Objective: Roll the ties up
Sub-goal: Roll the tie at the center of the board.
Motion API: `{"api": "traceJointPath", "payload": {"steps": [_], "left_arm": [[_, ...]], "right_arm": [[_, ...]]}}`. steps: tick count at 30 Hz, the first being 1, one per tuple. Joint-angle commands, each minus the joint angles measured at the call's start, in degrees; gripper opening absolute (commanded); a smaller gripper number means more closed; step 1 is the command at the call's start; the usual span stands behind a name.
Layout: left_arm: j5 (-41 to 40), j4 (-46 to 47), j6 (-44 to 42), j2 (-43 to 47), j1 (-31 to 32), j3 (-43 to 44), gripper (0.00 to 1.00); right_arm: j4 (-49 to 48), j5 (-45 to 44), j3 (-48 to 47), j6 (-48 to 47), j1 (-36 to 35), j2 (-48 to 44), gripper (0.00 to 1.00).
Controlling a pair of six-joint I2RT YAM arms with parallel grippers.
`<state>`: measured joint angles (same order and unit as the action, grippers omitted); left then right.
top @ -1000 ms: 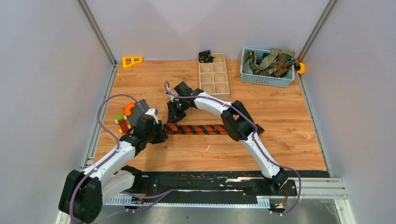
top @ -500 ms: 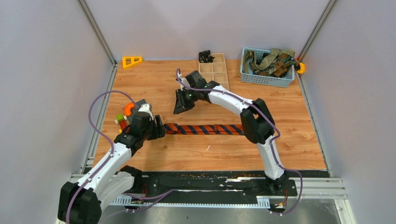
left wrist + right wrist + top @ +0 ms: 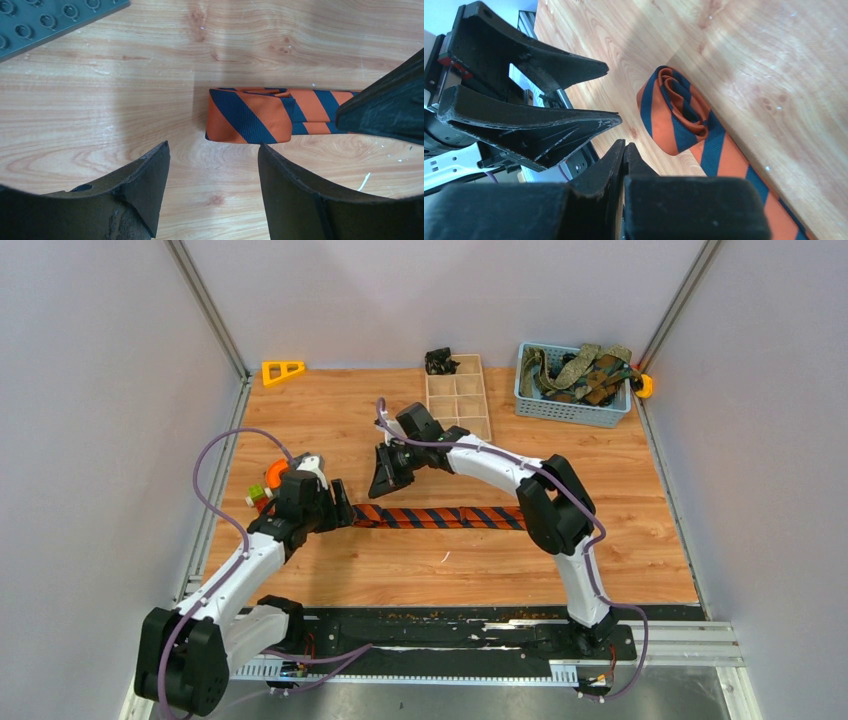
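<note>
Top external view: blue basket [image 3: 570, 413], far right, holds olive-green and brown ties [image 3: 580, 370]; divided wooden tray [image 3: 429, 405] has a dark bundle [image 3: 439, 361] at its far-left corner. Orange-navy striped tie [image 3: 440, 517] lies on the counter [image 3: 620, 530], left end rolled. Left jaws gape wide, empty, facing that roll; right jaws are closed on nothing just above it.

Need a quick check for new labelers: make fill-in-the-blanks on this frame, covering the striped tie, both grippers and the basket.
1. The end of the orange and navy striped fabric tie nearest the left gripper is partly ____.
2. The left gripper's jaws are ____, holding nothing.
3. The right gripper is ____, with nothing between its fingers.
4. The pale blue plastic basket holding the olive and brown ties sits at the wooden table's far ____ corner.

Missing words: rolled; open; shut; right.
</note>
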<state>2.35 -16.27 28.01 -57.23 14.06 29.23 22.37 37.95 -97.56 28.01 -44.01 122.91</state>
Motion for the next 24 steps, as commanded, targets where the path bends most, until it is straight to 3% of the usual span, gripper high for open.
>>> {"api": "traceJointPath", "payload": {"steps": [1,24], "left_arm": [[3.1,3.98,-1.37,-0.58,-1.4,1.63,0.72],[6.5,7.03,-1.99,-2.65,-2.72,-0.04,0.73]], "right_arm": [[-2.24,1.62,-1.41,0.9,-1.14,1.91,0.0],[-1.22,-2.29,1.01,-0.72,-0.66,4.89,0.0]]}}
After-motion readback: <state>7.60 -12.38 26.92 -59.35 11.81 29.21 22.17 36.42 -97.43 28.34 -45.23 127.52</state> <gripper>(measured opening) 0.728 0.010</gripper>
